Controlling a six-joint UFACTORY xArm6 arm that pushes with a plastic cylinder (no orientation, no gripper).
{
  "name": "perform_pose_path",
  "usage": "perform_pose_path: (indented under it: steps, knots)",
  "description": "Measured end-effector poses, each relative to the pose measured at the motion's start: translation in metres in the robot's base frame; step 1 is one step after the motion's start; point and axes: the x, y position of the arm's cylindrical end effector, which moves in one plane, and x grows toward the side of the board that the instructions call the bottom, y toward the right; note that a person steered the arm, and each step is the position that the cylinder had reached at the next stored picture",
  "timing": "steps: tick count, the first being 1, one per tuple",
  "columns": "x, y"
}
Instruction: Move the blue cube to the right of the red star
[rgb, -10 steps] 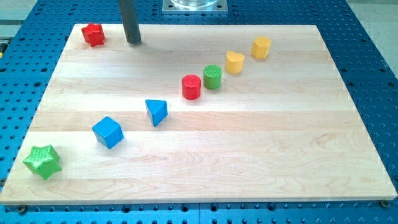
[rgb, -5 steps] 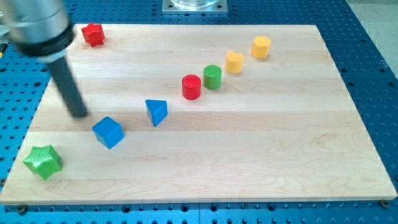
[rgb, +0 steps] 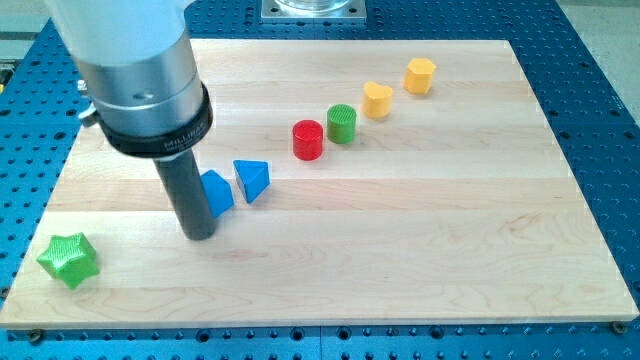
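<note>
The blue cube (rgb: 218, 192) lies left of centre on the wooden board (rgb: 420, 230), partly hidden behind my rod. My tip (rgb: 199, 234) rests on the board just below and left of the cube, touching or almost touching it. A blue triangular block (rgb: 251, 179) sits close to the cube's right. The red star is hidden behind the arm's grey body at the view's upper left.
A red cylinder (rgb: 308, 139), a green cylinder (rgb: 342, 123), a yellow heart-like block (rgb: 377, 99) and a yellow block (rgb: 420, 75) run diagonally toward the view's upper right. A green star (rgb: 68, 259) sits at the lower left corner.
My tip swept from the top left down past the cube's left to below it. The blue cube has shifted up and right, closer to the blue triangle. The arm now covers the red star.
</note>
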Motion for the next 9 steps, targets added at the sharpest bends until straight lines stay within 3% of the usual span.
perform_pose_path:
  steps: [1, 3, 5, 9]
  knots:
    - [-0.014, 0.0]
    - [-0.119, 0.007]
    - [-0.171, 0.017]
    - [-0.186, 0.04]
